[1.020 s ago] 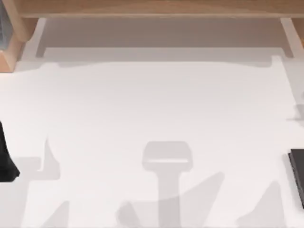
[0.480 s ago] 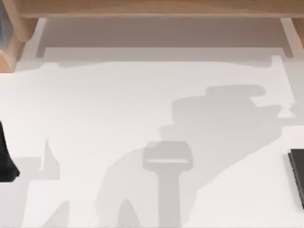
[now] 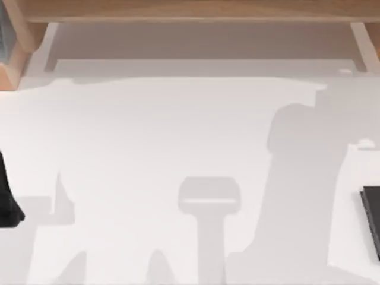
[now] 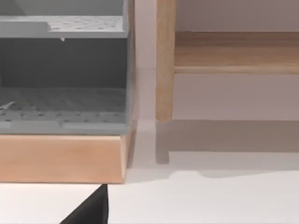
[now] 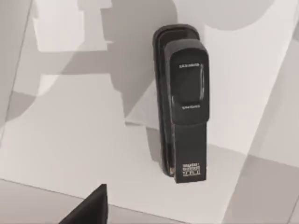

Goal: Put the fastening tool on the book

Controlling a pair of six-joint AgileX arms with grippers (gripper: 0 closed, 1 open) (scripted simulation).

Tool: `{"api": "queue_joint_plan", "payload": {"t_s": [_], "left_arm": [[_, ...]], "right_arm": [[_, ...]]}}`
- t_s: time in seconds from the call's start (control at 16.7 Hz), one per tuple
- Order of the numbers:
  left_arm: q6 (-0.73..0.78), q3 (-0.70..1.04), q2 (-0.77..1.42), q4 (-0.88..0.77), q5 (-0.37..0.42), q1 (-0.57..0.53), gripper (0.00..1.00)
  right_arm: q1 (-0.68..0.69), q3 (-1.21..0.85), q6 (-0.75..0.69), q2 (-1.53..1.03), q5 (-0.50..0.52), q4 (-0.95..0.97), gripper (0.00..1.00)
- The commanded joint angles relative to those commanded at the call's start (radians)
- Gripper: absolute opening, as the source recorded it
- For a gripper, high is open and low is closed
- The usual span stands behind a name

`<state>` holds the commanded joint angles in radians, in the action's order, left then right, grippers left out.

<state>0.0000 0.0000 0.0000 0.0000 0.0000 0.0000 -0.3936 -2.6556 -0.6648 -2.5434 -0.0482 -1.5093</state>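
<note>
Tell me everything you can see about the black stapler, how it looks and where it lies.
The stapler is black, with a glossy, plastic-looking body. Its long base carries a shorter rounded top arm; faint lettering marks the top, and a small white label sits at one end. It looks closed and lies flat on the white table, with nothing else touching it. In the top view it is out of sight. Shadows fall across the surface around it.

Glossy black plastic stapler (image 5: 182, 102)

White table (image 3: 148, 136), wooden shelf frame (image 4: 165, 60), grey perforated rack (image 4: 63, 105)
</note>
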Motion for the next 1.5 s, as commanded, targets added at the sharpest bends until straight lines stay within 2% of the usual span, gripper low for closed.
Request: {"api": "queue_joint_plan", "payload": {"t_s": [0.36, 0.96, 1.5], "left_arm": [[0.0, 0.0, 0.0, 0.0, 0.0, 0.0, 1.0], [0.0, 0.0, 0.0, 0.0, 0.0, 0.0, 1.0], [0.0, 0.0, 0.0, 0.0, 0.0, 0.0, 1.0]], "right_arm": [[0.007, -0.208, -0.082, -0.213, -0.011, -0.093, 1.0], [0.004, -0.234, -0.087, -0.231, -0.011, -0.106, 1.0], [0.007, -0.467, -0.091, -0.348, -0.012, -0.22, 1.0]]}}
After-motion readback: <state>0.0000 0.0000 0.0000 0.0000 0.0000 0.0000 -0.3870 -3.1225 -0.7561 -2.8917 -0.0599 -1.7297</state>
